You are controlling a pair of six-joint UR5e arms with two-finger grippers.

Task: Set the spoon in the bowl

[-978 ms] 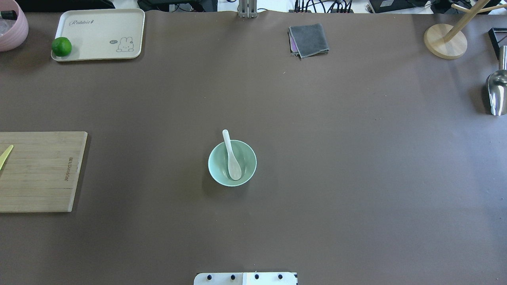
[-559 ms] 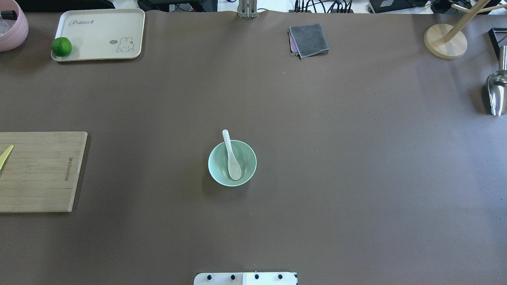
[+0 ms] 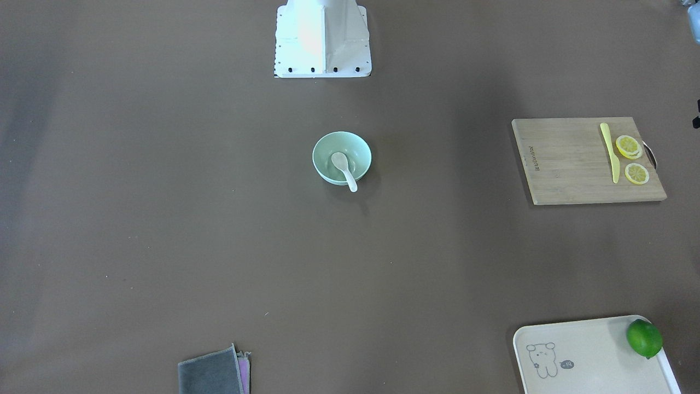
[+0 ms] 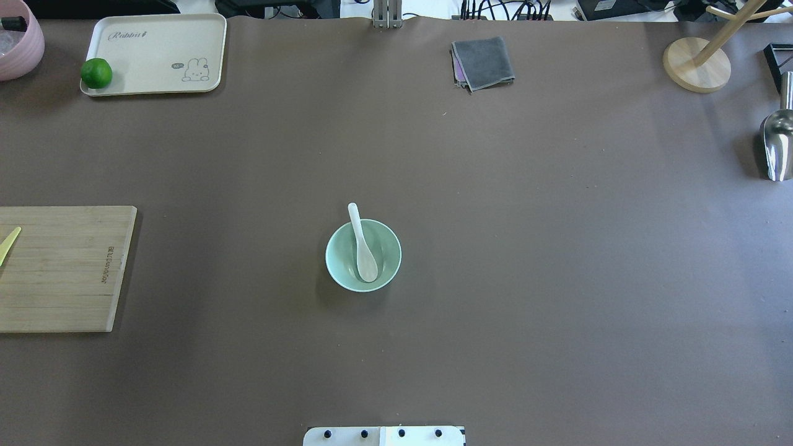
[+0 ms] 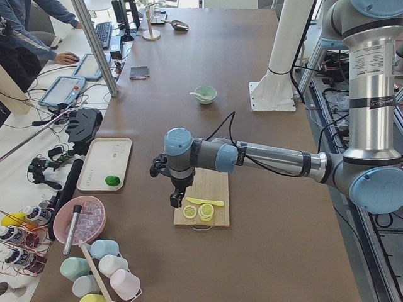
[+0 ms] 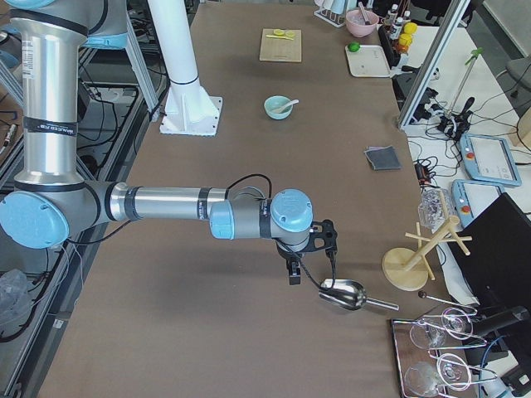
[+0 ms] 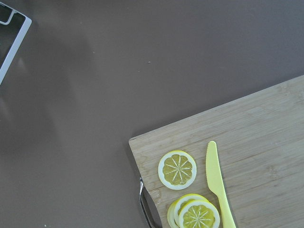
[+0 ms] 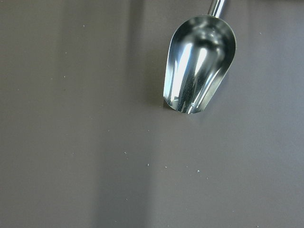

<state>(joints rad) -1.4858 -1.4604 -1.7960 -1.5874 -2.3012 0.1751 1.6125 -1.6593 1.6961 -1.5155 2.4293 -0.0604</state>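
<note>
The white spoon lies in the mint-green bowl at the table's middle, scoop inside and handle leaning over the far rim. Both also show in the front-facing view, spoon and bowl. No gripper is near them. My left gripper hangs above the cutting board's edge at the table's left end. My right gripper hangs beside a metal scoop at the right end. Each shows only in a side view, so I cannot tell if it is open or shut.
A wooden cutting board holds a yellow knife and lemon slices. A cream tray carries a lime. A grey cloth, a metal scoop and a wooden stand lie along the far and right edges.
</note>
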